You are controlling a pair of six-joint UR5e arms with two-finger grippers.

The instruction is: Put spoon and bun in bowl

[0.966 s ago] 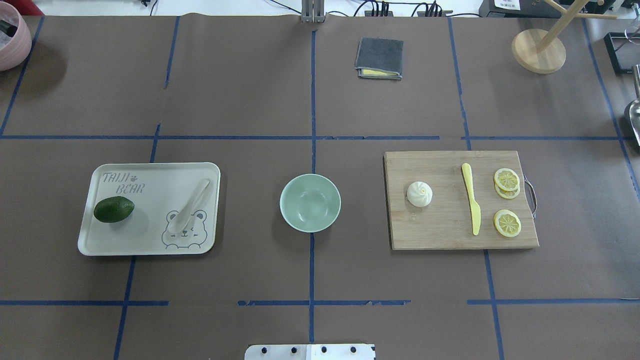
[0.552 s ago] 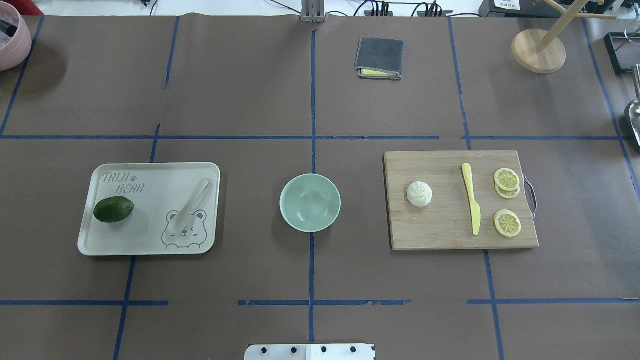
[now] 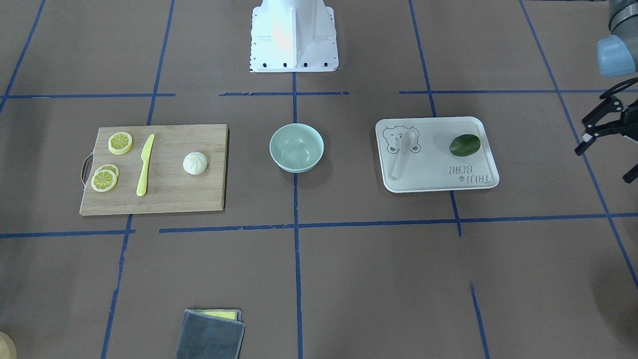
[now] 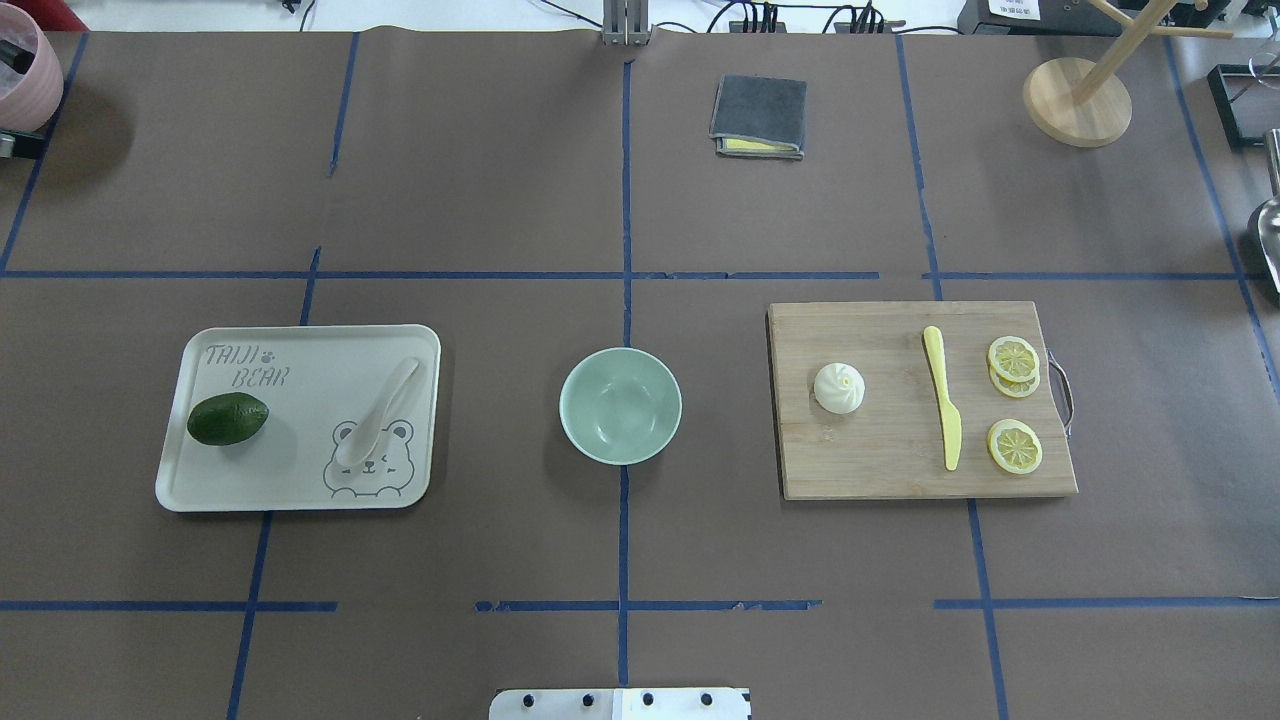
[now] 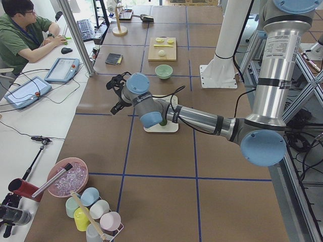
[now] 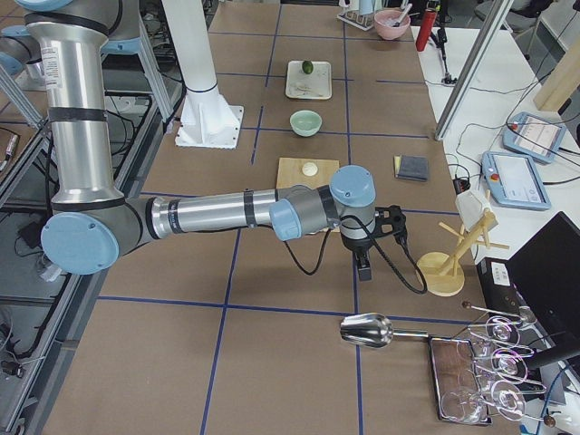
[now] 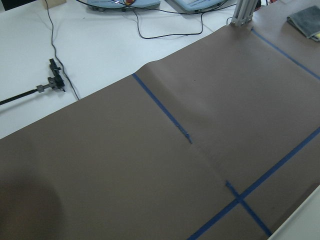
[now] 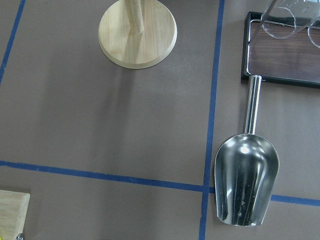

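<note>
The off-white spoon (image 4: 378, 425) lies on a cream tray (image 4: 300, 480), also seen in the front view (image 3: 401, 157). The white pleated bun (image 4: 839, 387) sits on a wooden cutting board (image 4: 880, 460). The empty mint-green bowl (image 4: 620, 405) stands between them at the table's centre. My left gripper (image 3: 595, 134) hovers open and empty outside the tray, at the table's left end. My right gripper (image 6: 381, 245) shows only in the right side view, nearer the camera than the cutting board; I cannot tell its state.
A green avocado (image 4: 227, 419) shares the tray. A yellow knife (image 4: 942, 395) and lemon slices (image 4: 1013, 358) share the board. A grey cloth (image 4: 759, 116), a wooden stand (image 4: 1077, 100), a metal scoop (image 8: 246, 177) and a pink bowl (image 4: 20, 80) lie at the edges.
A dark tip of my left gripper has come into the overhead view's left edge. The spoon, bun and bowl have not moved.
</note>
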